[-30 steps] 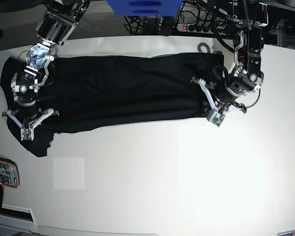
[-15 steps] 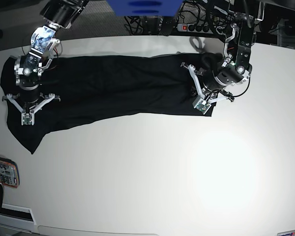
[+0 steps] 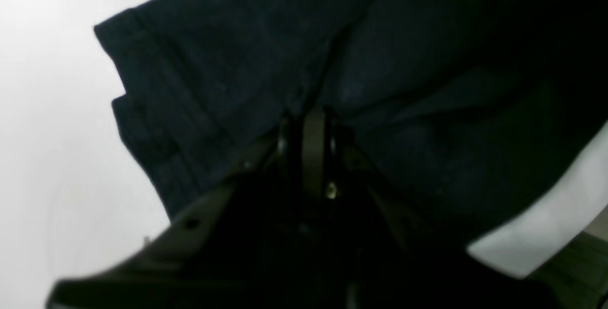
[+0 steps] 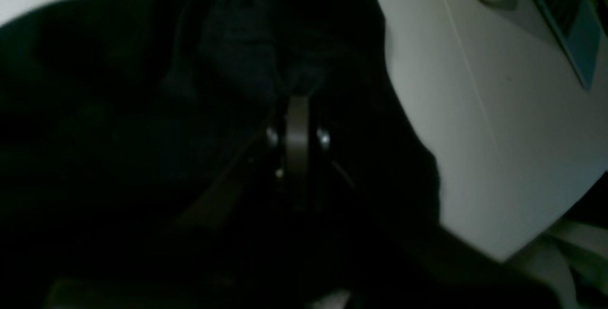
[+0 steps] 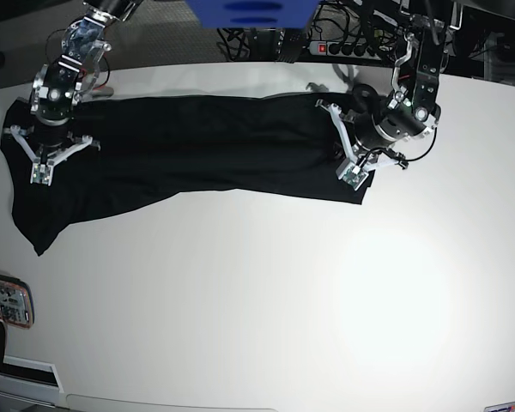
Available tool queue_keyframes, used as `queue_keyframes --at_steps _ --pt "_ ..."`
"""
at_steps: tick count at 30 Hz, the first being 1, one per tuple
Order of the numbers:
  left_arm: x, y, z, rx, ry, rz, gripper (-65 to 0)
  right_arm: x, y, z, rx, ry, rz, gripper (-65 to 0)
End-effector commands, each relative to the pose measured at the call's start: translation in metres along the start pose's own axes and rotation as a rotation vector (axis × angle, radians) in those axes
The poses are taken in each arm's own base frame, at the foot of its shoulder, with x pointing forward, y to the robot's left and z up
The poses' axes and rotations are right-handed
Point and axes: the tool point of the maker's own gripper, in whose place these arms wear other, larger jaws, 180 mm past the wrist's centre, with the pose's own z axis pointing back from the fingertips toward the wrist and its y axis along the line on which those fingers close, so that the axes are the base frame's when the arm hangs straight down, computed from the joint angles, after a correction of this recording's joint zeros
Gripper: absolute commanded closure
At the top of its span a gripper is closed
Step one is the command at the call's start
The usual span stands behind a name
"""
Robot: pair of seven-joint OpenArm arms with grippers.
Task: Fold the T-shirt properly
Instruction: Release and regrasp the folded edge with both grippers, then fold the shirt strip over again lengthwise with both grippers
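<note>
Left wrist view: the left gripper, jaws closed together, pinches a fold of the plain black thin-fabric T-shirt; doubled hems lie layered over the white table.

Right wrist view: the right gripper, likewise closed, bites into a bunched dark ridge of the shirt; the picture is too dim to tell which part.

Base view: the T-shirt lies stretched in a long narrow band along the table's far side, one arm at each end, one corner trailing toward the near edge on the right arm's side; judged so, a lengthwise fold is made; the crosswise folds and tidying remain.
</note>
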Motion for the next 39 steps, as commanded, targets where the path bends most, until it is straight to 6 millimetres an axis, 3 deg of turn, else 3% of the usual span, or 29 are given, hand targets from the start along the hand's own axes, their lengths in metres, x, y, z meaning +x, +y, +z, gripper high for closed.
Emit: queue_keyframes --at_steps 1,7,16,18,22,27,31,33,39 --pt "0.006 0.004 0.007 0.018 -0.029 0.000 0.0 0.010 -0.008 0.002 -0.028 -0.036 -0.001 0.0" --pt "-0.005 0.023 0.017 0.068 -0.012 0.028 0.0 0.001 0.004 0.003 -0.011 -0.009 -0.029 0.0" --pt "-0.006 0.023 0.018 0.065 -0.008 0.016 0.0 -0.007 0.009 0.000 0.002 0.014 -0.037 -0.4" --pt "-0.011 0.020 0.018 0.057 0.003 0.017 0.0 -0.008 0.008 0.001 0.001 0.012 -0.036 -10.4" --pt "-0.012 0.018 0.018 0.051 0.009 0.016 0.0 -0.006 0.008 0.001 0.000 0.007 -0.035 -24.0" --pt "-0.013 0.024 0.024 0.059 0.019 -0.032 -22.9 -0.005 0.006 0.002 -0.005 0.004 -0.035 -32.1" --pt "0.002 0.014 0.036 0.015 -0.017 -0.124 -34.1 0.007 0.000 0.005 -0.023 -0.027 -0.034 -33.0" --pt "0.010 0.008 0.042 -0.001 -0.047 -0.129 -38.0 0.015 -0.004 0.008 -0.032 -0.049 -0.032 -33.0" --pt "0.028 0.024 0.055 0.058 -0.111 -0.110 -41.0 0.013 -0.003 0.006 -0.031 -0.041 -0.032 -33.0"
